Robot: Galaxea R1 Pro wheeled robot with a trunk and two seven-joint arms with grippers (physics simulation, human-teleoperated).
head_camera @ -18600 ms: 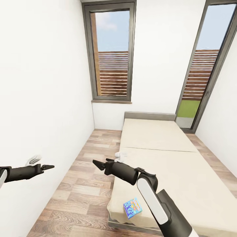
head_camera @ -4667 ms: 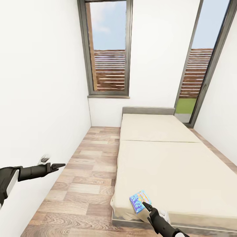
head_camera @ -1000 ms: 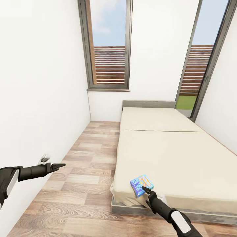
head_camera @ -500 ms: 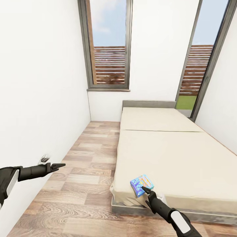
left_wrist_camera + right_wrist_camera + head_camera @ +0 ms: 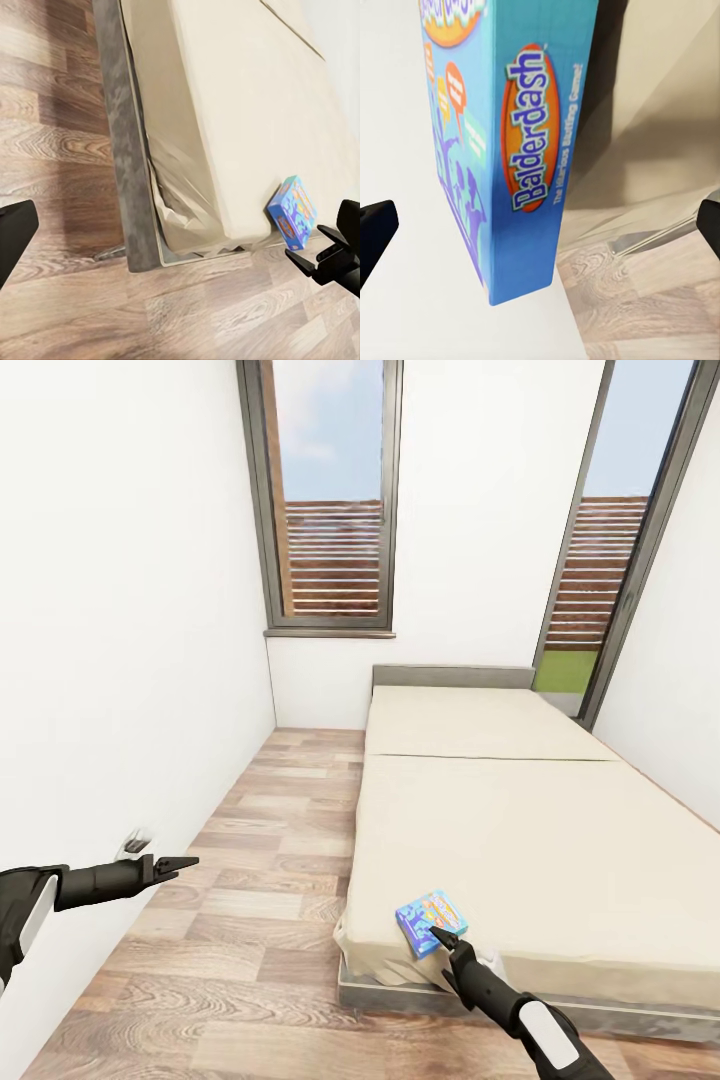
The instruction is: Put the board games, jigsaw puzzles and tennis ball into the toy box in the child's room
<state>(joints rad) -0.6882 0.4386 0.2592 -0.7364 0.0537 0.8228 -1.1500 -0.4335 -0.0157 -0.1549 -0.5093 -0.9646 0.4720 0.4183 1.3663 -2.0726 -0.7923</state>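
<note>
Blue game box [image 5: 430, 921] on bed [image 5: 520, 840] — right tool [image 5: 444, 937] spread, left tool [image 5: 180, 863] spread.

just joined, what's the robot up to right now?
It stands at the foot of the bed, going for a blue board game that lies flat at the mattress's near corner. The right gripper is at the box's near edge, open, with the box's side close ahead in the right wrist view; it has not closed on it. The left gripper is held out over the wood floor by the wall, carrying nothing.
</note>
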